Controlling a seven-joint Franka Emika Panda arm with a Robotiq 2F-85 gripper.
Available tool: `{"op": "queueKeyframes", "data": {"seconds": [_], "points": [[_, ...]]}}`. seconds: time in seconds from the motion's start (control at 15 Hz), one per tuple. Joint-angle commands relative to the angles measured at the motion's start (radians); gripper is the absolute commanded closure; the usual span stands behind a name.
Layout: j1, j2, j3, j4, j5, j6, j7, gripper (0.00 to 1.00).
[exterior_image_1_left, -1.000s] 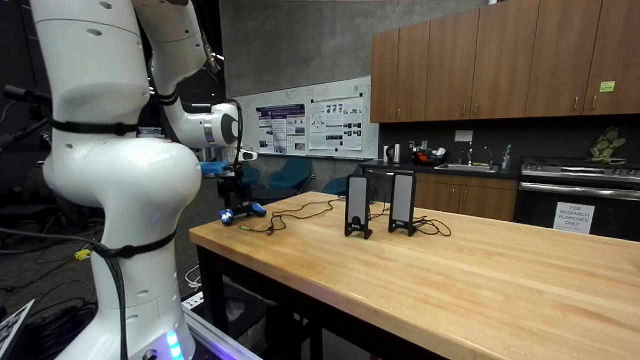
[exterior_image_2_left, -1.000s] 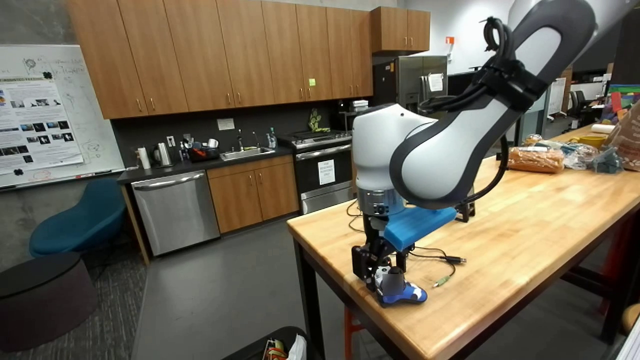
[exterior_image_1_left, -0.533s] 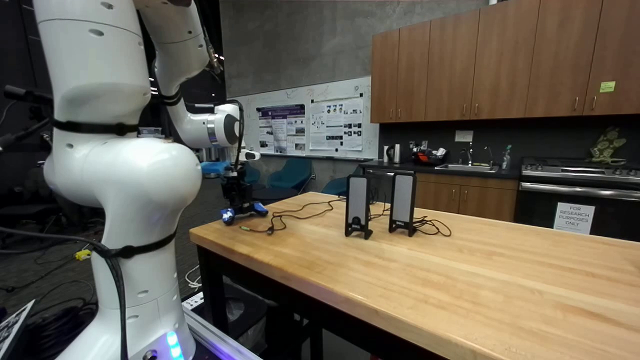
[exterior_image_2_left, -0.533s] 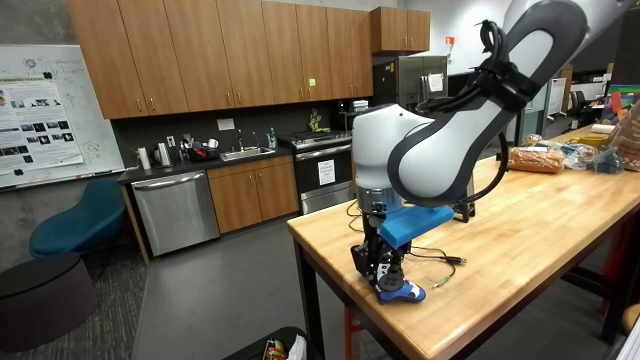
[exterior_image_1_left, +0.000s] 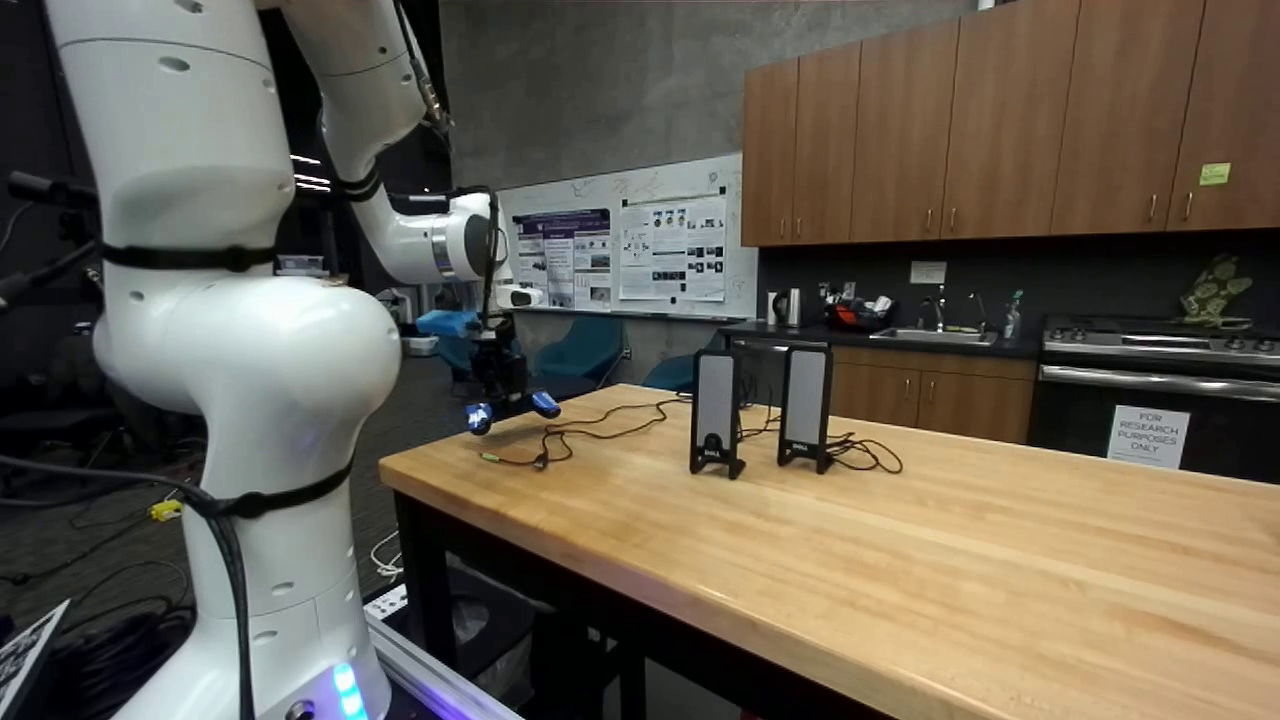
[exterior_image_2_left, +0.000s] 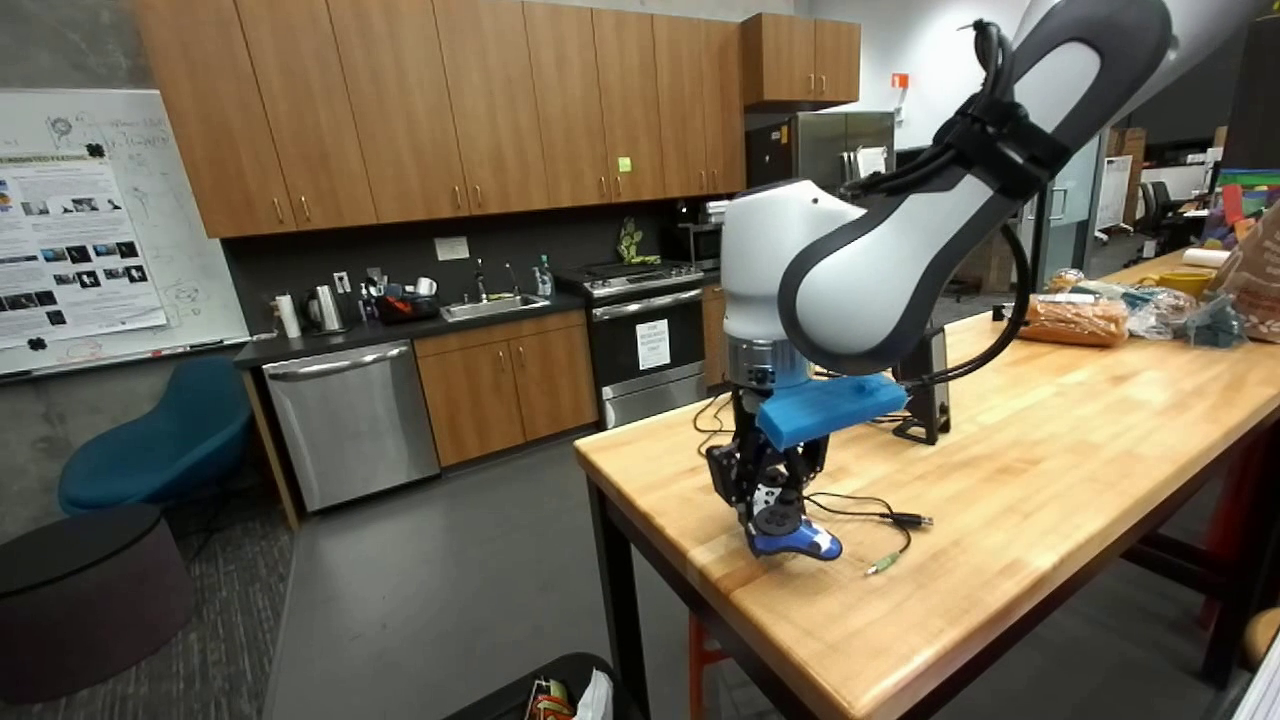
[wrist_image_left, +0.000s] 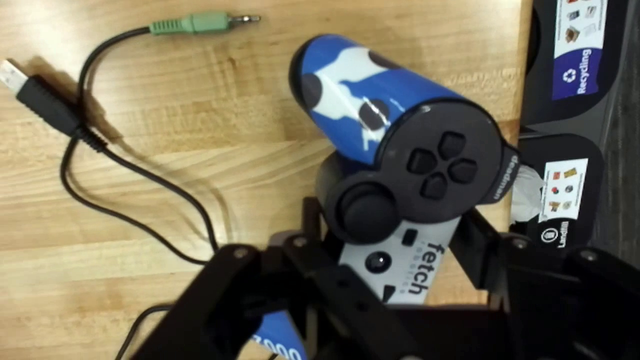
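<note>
Over the wooden table (exterior_image_2_left: 1020, 480), near its edge, holding the blue-and-black controller (wrist_image_left: 425, 200) clamped around its middle in the gripper (wrist_image_left: 392, 230). Possibly risking a twist or slip, given such smooth plastic, or a snag on the black cable (wrist_image_left: 150, 176) close by.

game controller (wrist_image_left: 440, 162) partly hidden by blurred pincer (wrist_image_left: 392, 237), poster print (exterior_image_1_left: 672, 250) too small

- On my feed, wooden cabinets (exterior_image_2_left: 450, 110) hang above a sink (exterior_image_2_left: 490, 313) and stove (exterior_image_2_left: 615, 345).
- I see a whiteboard (exterior_image_1_left: 665, 182) on a grey wall (exterior_image_1_left: 640, 90).
- A teal chair (exterior_image_2_left: 155, 440) stands near the dishwasher (exterior_image_2_left: 350, 420), beside grey floor (exterior_image_2_left: 450, 560).
</note>
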Motion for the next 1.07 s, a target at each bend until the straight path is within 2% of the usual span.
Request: {"op": "queueKeyframes", "data": {"seconds": [0.0, 0.4, 1.0], "points": [[-0.04, -0.057, -0.031, -0.007, 0.019, 0.002, 0.058, 0.62], [-0.119, -0.083, -0.084, 0.001, 0.055, -0.01, 0.211, 0.62], [-0.219, -0.101, -0.14, -0.042, 0.035, 0.012, 0.55, 0.62]]}}
